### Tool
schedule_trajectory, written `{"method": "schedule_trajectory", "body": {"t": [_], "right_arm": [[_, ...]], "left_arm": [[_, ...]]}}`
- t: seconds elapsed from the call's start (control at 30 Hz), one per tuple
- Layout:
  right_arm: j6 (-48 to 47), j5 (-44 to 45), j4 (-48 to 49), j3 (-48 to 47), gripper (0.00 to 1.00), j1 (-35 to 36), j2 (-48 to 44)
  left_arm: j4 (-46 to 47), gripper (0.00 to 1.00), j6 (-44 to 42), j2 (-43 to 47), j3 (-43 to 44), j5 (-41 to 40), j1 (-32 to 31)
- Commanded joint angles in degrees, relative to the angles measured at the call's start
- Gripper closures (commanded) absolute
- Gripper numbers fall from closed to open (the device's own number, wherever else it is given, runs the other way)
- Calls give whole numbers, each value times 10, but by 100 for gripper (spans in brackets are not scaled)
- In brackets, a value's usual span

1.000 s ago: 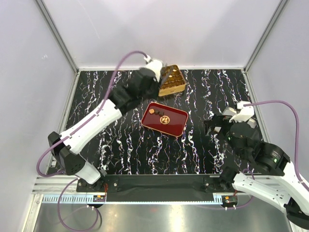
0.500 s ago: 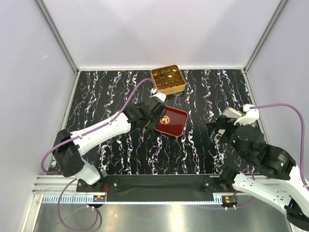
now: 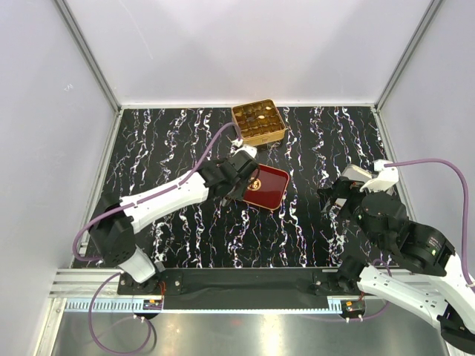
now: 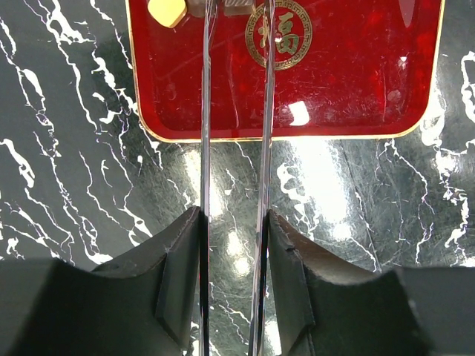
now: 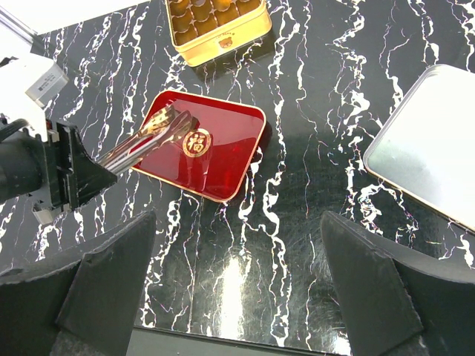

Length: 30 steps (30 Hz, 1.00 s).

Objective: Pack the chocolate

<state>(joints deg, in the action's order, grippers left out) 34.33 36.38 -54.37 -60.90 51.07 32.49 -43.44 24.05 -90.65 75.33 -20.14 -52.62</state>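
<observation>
Cream, brown chocolate on red tray; left gripper grips tongs, right gripper released

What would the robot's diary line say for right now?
left gripper: shut on tongs | tongs: tips at the chocolate in red tray | right gripper: open, empty | chocolate held: cannot tell

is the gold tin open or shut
Open: the gold tin shows its divided cells from above, with no lid over them.
</observation>
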Motion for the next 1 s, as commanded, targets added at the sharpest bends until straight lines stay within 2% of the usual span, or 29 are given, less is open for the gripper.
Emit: {"method": "schedule_trajectory", "body": {"t": [0.0,0.63,0.97], "right_arm": [[3,9,10,-13,0,4,4],[0,18,8,-16,1,4,-8],[8,16,5,-18,0,4,-14]], "left_arm": [[27,57,12,-11,4,-2,-2],[37,58,7,-54,18,1,-2],[-9,63,8,-24,53,5,-2]]}}
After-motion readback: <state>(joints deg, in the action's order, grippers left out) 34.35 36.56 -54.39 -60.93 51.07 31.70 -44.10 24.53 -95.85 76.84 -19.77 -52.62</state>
